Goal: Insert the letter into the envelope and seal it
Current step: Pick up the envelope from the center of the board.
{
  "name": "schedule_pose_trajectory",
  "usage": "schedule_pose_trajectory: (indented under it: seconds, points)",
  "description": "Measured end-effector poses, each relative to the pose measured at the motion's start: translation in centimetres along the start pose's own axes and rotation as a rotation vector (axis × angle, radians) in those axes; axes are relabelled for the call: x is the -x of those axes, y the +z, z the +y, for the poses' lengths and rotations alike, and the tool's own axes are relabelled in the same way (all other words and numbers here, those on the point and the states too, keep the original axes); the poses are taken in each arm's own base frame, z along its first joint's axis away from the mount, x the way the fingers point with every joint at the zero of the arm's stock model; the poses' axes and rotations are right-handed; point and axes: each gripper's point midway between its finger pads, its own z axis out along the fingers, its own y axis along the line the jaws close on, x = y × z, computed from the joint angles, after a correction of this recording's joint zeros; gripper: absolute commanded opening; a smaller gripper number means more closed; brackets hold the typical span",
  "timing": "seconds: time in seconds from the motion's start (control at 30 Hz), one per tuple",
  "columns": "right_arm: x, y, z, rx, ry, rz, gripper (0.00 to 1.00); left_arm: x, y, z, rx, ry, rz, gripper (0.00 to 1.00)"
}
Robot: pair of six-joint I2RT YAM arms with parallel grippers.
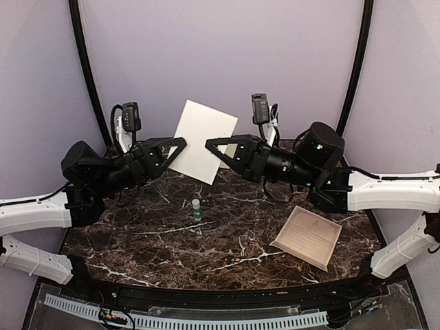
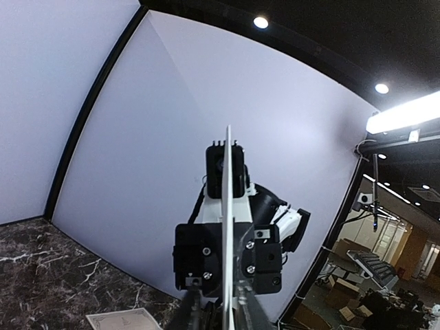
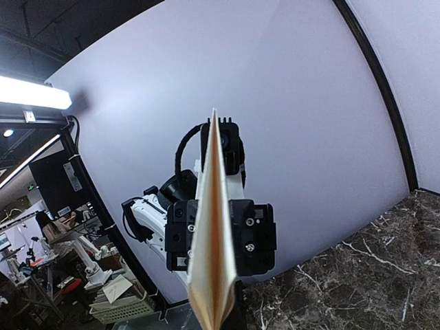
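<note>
Upper centre: left gripper (image 1: 183,141) slightly open around and right gripper (image 1: 210,144) closed on the plain cream rectangular paper envelope (image 1: 204,130); tan dark-bordered printed letter (image 1: 307,236) lies lower right

The left arm (image 1: 103,172) and the right arm (image 1: 323,165) are held raised above the table (image 1: 227,240), with the forearms stretched inward and roughly level. The left tool (image 1: 183,141) and the right tool (image 1: 209,144) are pointed at each other, tips near together, wrist cameras uppermost. The right tool is clamped on the right edge of the envelope (image 1: 204,130). The left edge is set between the fingers of the left tool, which are drawn nearly together. Whether they press on it cannot be told.
</note>
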Motion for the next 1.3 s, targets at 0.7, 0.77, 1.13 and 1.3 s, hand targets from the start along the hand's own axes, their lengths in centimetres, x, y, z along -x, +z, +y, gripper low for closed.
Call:
schedule_pose_trajectory:
  seconds: [0.7,0.77,1.13,1.3]
  points:
    - [0.7,-9.0,-8.8,-0.550,-0.027,0.030,0.00,-3.5,-5.5,21.5,0.860,0.014,0.300,0.93]
    - [0.3,-9.3,-8.9,-0.559,-0.024,0.040,0.00,-4.6,-6.2,24.7,0.919,-0.002,0.342,0.92]
    - [1.0,-11.4,-9.4,-0.654,-0.064,0.027,0.00,-6.5,-6.6,40.3,0.993,-0.152,0.396,0.78]
    - [1.2,-12.0,-9.6,-0.684,-0.083,0.027,0.00,-8.7,-6.9,45.6,1.004,-0.204,0.424,0.71]
